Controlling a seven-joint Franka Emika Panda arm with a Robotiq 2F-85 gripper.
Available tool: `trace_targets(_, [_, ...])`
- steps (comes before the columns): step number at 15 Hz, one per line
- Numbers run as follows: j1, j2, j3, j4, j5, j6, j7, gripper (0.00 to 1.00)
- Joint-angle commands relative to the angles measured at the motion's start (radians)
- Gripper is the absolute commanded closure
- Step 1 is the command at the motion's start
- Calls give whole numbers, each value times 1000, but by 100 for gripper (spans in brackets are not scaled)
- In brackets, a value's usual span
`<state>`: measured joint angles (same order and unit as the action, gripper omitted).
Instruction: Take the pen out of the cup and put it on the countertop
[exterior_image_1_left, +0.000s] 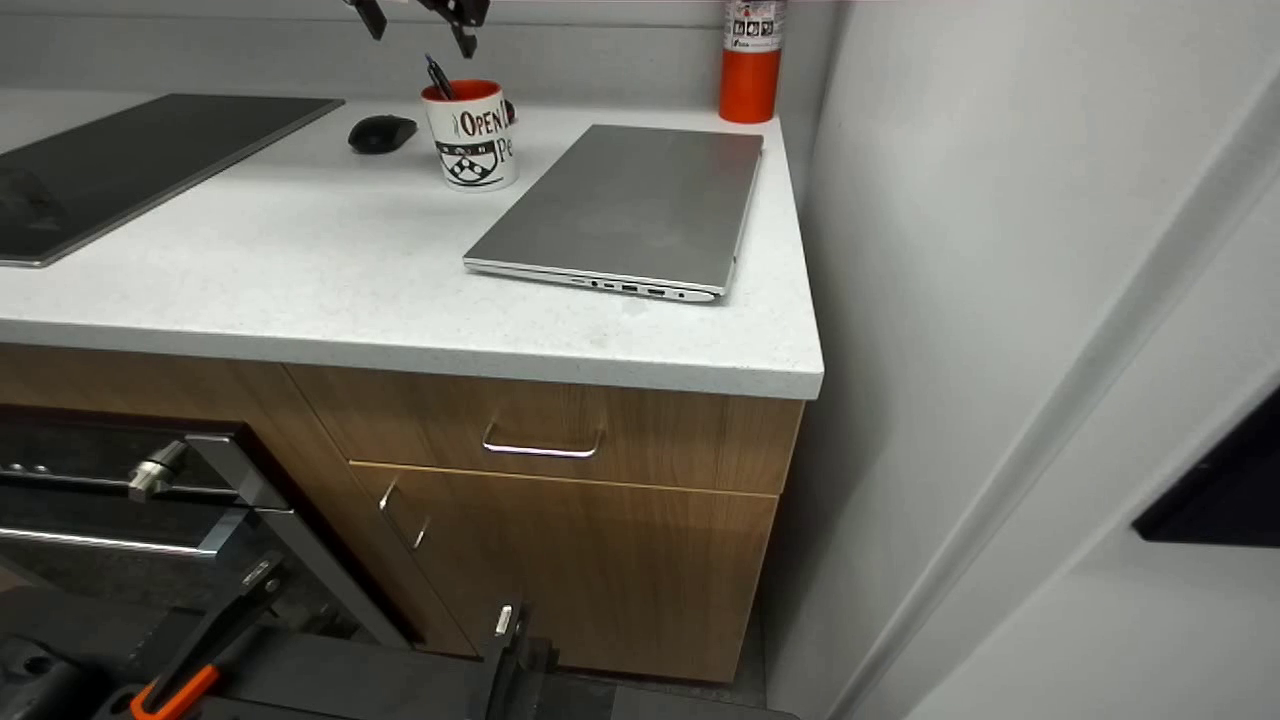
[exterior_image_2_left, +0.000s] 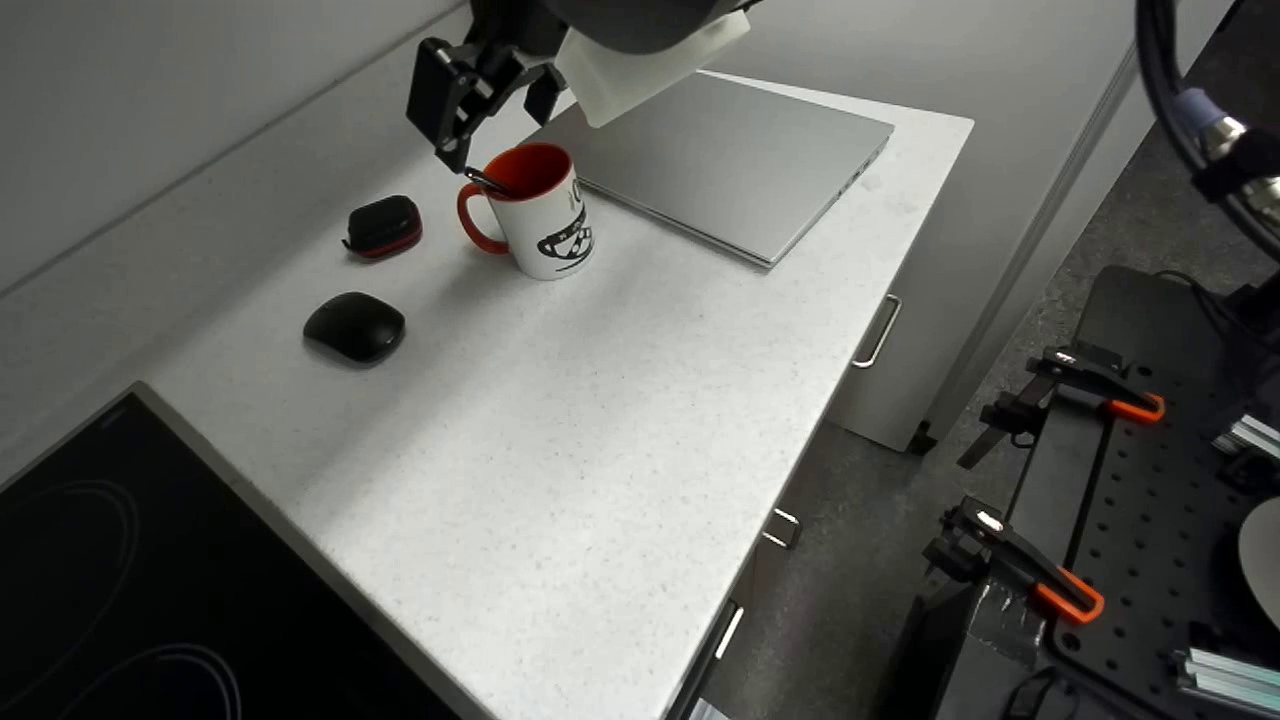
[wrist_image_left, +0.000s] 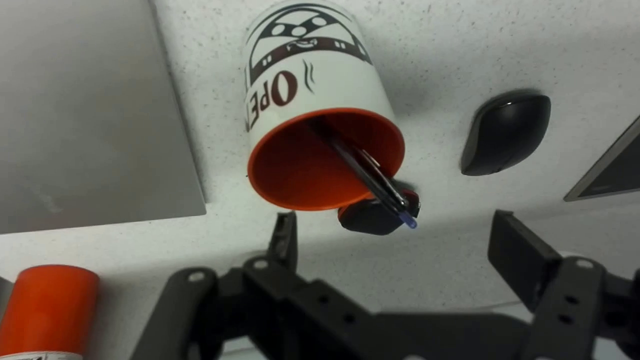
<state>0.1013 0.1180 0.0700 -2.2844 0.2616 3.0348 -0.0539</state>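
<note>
Early stage, I'd say: pen (wrist_image_left: 371, 177) in cup (wrist_image_left: 327, 92), ungripped, leaning out between 4 and 5 o'clock, wrist view. Gripper (wrist_image_left: 392, 235) near pen, spread wide, holding nothing. To do: grip, lift out, lay on counter (exterior_image_2_left: 560, 450). Count: 1 pen, 1 cup, 1 gripper; around cup, same view: 1 mouse (wrist_image_left: 507, 132) at 3 o'clock, 1 hob (wrist_image_left: 617, 172) past it, 1 case (wrist_image_left: 367, 218) at 5, 1 canister (wrist_image_left: 52, 310) at 8, 1 laptop (wrist_image_left: 90, 120) at 9.

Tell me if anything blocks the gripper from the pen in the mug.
Nothing visible stands between the open gripper and the pen where it sticks out of the mug. The mug's wall surrounds the pen's lower part, so it likely needs lifting out first.
</note>
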Motion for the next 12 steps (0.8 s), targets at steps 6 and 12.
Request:
trace_targets(6, [1,23,3,16,-1,35,-7,0])
trace_targets(12, [-5,29,24,22,12,88,-30,0])
